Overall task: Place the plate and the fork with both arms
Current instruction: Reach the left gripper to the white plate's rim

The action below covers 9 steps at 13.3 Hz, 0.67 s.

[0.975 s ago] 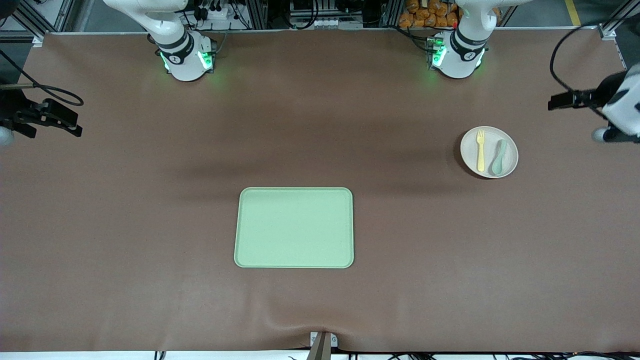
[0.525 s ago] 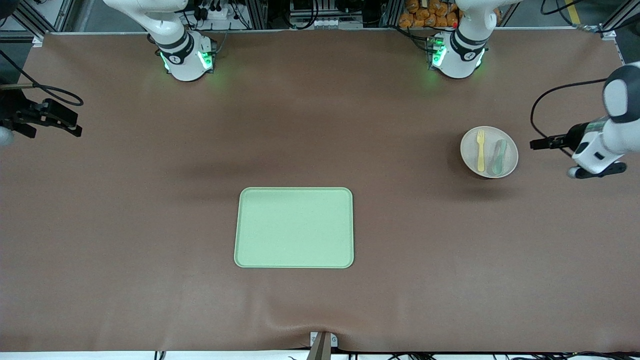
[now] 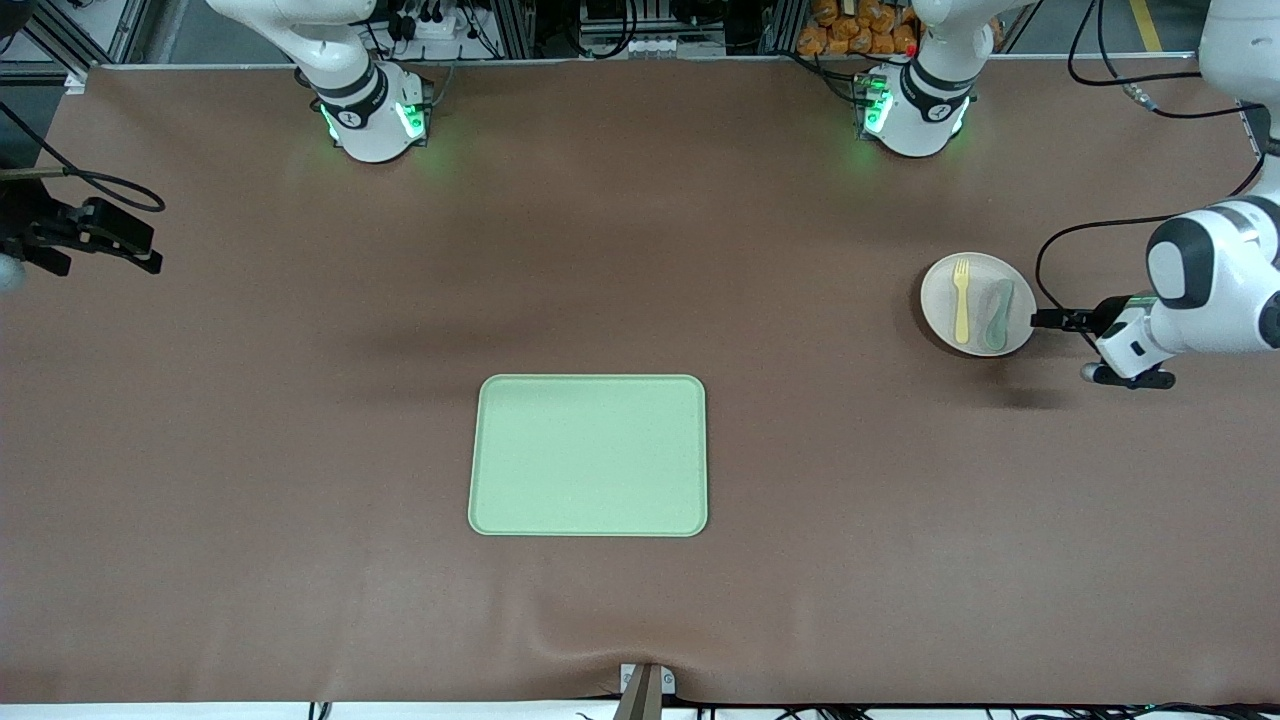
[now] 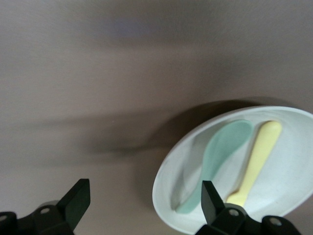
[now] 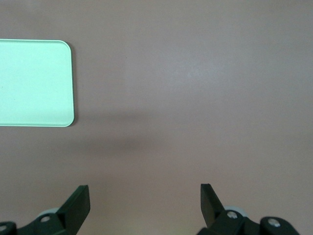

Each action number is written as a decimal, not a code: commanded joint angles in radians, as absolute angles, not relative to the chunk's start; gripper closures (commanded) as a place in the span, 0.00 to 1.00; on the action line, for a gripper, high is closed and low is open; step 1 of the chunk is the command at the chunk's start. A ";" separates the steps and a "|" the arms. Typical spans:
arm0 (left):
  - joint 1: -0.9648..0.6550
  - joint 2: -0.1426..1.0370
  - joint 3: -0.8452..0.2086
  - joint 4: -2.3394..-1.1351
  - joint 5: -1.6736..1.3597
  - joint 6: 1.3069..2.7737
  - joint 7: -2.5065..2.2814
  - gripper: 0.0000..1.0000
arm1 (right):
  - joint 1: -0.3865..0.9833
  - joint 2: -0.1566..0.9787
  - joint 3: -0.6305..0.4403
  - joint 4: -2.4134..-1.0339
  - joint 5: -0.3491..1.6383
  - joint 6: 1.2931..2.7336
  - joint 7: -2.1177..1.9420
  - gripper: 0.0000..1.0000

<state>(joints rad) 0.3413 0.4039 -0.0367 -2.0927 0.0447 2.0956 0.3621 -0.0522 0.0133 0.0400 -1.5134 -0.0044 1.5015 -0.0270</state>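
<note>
The cream plate (image 3: 945, 305) lies toward the left arm's end of the table. On it lie the pale-yellow fork (image 3: 961, 300) and a grey-green spoon (image 3: 996, 315), side by side. My left gripper (image 3: 1130, 378) hangs open over the bare table just beside the plate's rim, holding nothing. In the left wrist view the plate (image 4: 288, 193), fork (image 4: 259, 159) and spoon (image 4: 221, 155) show past the left gripper (image 4: 145, 205), and one finger (image 4: 210, 198) overlaps the plate's edge. My right gripper (image 3: 40, 258) waits open and empty over the right arm's end of the table.
A rectangular light-green tray (image 3: 588, 455) lies mid-table, nearer to the front camera than the plate, with nothing on it. The right wrist view shows one end of this tray (image 5: 34, 83) past the right gripper (image 5: 145, 205). A brown mat covers the table.
The left arm has swung in from its end of the table to the plate's rim. The right arm, plate, fork and tray have not moved.
</note>
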 commanded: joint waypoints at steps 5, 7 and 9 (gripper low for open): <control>0.396 0.452 -0.046 -2.086 0.060 2.098 0.489 0.00 | -0.081 0.011 0.057 -1.513 -0.005 1.496 -0.043 0.00; 0.399 0.456 -0.046 -2.088 0.060 2.097 0.511 0.00 | -0.081 0.011 0.057 -1.513 -0.006 1.496 -0.043 0.00; 0.393 0.456 -0.049 -2.089 0.060 2.095 0.505 0.00 | -0.081 0.011 0.057 -1.513 -0.006 1.496 -0.043 0.00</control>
<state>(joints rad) 0.3943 0.4542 -0.0379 -2.0922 0.0448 2.1008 0.5019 -0.0580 0.0133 0.0401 -1.5134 -0.0045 1.5014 -0.0275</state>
